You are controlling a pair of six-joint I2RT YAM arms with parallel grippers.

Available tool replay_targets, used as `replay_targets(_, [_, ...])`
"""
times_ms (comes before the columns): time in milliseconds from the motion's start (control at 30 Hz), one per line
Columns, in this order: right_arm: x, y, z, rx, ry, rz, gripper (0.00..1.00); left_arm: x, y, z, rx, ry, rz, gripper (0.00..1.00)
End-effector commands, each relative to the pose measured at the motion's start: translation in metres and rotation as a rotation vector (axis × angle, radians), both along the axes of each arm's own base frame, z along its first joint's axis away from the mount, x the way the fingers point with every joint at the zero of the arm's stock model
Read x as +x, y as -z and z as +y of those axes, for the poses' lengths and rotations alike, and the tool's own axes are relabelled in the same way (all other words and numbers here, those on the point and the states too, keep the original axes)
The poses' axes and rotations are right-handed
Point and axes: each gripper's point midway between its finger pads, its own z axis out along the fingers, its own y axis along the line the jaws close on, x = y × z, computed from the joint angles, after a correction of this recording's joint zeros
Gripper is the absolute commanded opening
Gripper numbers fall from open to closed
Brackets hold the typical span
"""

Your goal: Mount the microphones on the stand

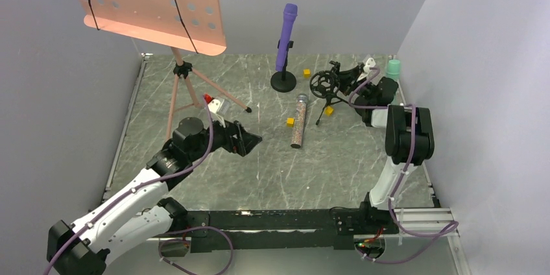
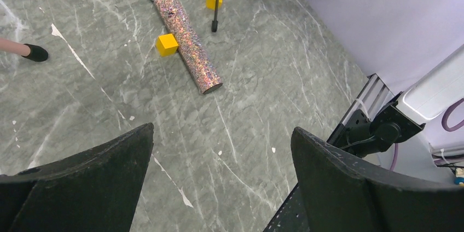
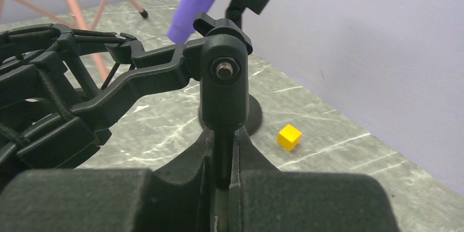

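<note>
At the far edge of the table [image 1: 259, 178], the purple microphone [image 1: 287, 32] sits tilted in the clip of a round-base stand [image 1: 283, 82].

Right of it is a black tripod stand with shock-mount cradle [image 1: 327, 85]. The right arm [image 1: 407, 135] reaches in to it. Right jaws are pressed together on the stand's upright stem, just under the pivot knuckle; this is clear in the wrist view.

The mint green microphone [image 1: 393, 67] is by the right wall, near that arm's wrist.

Mid-table, the glittery copper microphone [image 1: 299, 121] lies flat, silver mesh head pointing toward the far side. One yellow cube [image 2: 167, 44] touches its side. A second cube [image 1: 329, 111] is beside a tripod leg, a third [image 3: 289, 137] near the round base.

The left arm [image 1: 188, 142] hangs above the table, well apart from the copper microphone. Left jaws are spread wide, holding nothing.

The pink music stand [image 1: 149, 2] is far left.
</note>
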Motion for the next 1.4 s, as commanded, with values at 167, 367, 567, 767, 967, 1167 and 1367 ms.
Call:
replay_targets(167, [-0.049, -0.064, 0.002, -0.013, 0.039, -0.011, 0.00, -0.009, -0.002, 0.006, -0.020, 0.002, -0.009, 0.99])
replay_targets(367, [-0.095, -0.070, 0.009, -0.061, 0.005, 0.035, 0.00, -0.014, 0.003, 0.013, -0.034, -0.016, -0.007, 0.99])
replay_targets(567, [-0.135, -0.053, 0.019, -0.075, -0.077, 0.187, 0.00, -0.016, 0.007, 0.014, -0.033, -0.016, 0.001, 0.99])
replay_targets(767, [-0.162, -0.034, 0.023, -0.137, -0.128, 0.249, 0.00, -0.016, 0.004, 0.014, -0.028, -0.013, -0.006, 0.99])
replay_targets(967, [-0.187, -0.023, 0.031, -0.163, -0.193, 0.277, 0.00, -0.014, 0.010, 0.010, -0.054, -0.012, -0.004, 0.99])
replay_targets(1167, [-0.194, -0.022, 0.038, -0.147, -0.224, 0.280, 0.00, -0.013, 0.022, 0.007, -0.059, -0.007, 0.044, 0.99])
replay_targets(1367, [-0.196, -0.015, 0.043, -0.151, -0.233, 0.282, 0.00, -0.014, 0.031, 0.008, -0.058, -0.016, 0.059, 0.99])
